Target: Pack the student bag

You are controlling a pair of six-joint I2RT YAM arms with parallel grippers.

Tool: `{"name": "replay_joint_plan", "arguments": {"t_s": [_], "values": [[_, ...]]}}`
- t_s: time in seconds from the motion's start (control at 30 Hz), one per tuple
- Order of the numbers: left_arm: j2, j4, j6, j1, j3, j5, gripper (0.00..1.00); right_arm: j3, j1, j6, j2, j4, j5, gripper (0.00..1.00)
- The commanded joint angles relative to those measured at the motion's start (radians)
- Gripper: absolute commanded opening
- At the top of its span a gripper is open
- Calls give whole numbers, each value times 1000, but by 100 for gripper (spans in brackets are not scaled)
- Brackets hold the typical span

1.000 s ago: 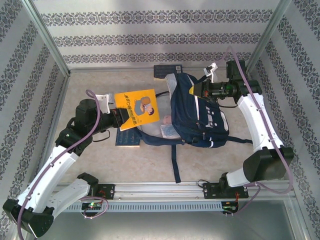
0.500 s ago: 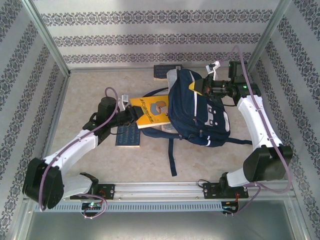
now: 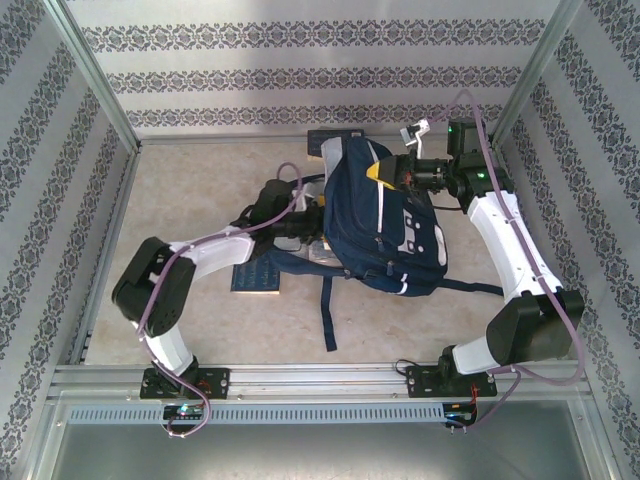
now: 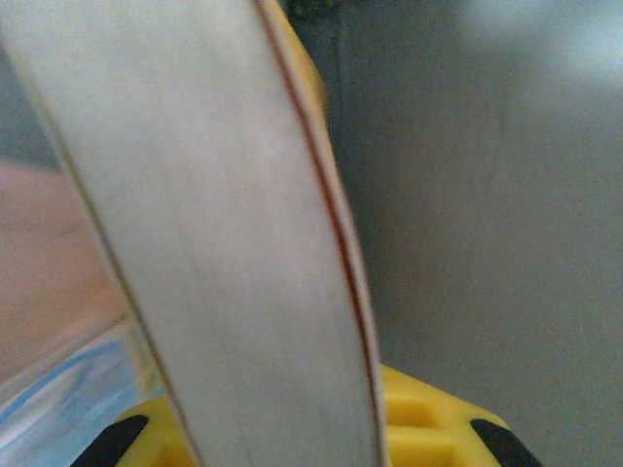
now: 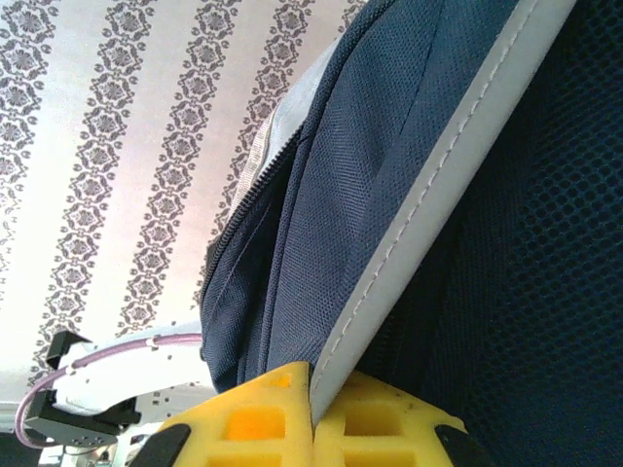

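The student bag [image 3: 390, 225], a navy backpack with white stripes, lies in the middle of the table with its mouth facing left. My left arm [image 3: 240, 240] reaches into that mouth. In the left wrist view my left gripper [image 4: 284, 440] is shut on a yellow-covered book [image 4: 224, 243], seen edge-on against the bag's grey lining [image 4: 487, 195]. At the bag's back right corner my right gripper [image 3: 388, 176] is shut on the bag's grey-trimmed rim [image 5: 438, 195] and holds it up; the yellow fingertips [image 5: 248, 418] pinch the trim.
A dark blue book [image 3: 255, 276] lies flat on the table below the left forearm. Another dark flat item [image 3: 335, 140] sits by the back wall. One bag strap [image 3: 327, 310] trails toward the front rail, another [image 3: 470, 288] toward the right arm. Patterned walls close three sides.
My left arm has pushed the yellow book rightward into the bag's mouth, and the fabric now hides it from above. The right gripper kept its hold while the bag shifted slightly left.
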Motion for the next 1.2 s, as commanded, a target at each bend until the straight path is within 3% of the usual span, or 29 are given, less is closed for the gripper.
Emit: {"name": "replay_joint_plan", "arguments": {"t_s": [0.0, 0.07, 0.1, 0.23, 0.3, 0.4, 0.6, 0.97, 1.17], "values": [[28, -102, 141, -81, 163, 45, 0, 43, 12, 4, -58, 137, -98, 0], [77, -164, 176, -112, 219, 21, 2, 45, 13, 9, -55, 137, -71, 0], [102, -174, 178, -122, 241, 17, 9, 44, 15, 12, -55, 139, -58, 0], [141, -205, 171, -130, 279, 1, 59, 31, 7, -6, -65, 126, 5, 0], [119, -268, 213, -127, 285, -29, 70, 26, -8, -24, -74, 104, 52, 0], [75, -343, 266, -116, 285, -50, 79, 10, -45, -29, -88, 96, 96, 0], [-70, -452, 341, -52, 220, -72, 89, 33, -80, -152, -101, -60, 200, 0], [-365, -769, 552, 54, 159, -234, 89, 15, -91, -319, -205, -258, 587, 0], [-484, -833, 615, 63, 120, -386, 88, 166, -91, -348, -189, -342, 533, 0]]}}
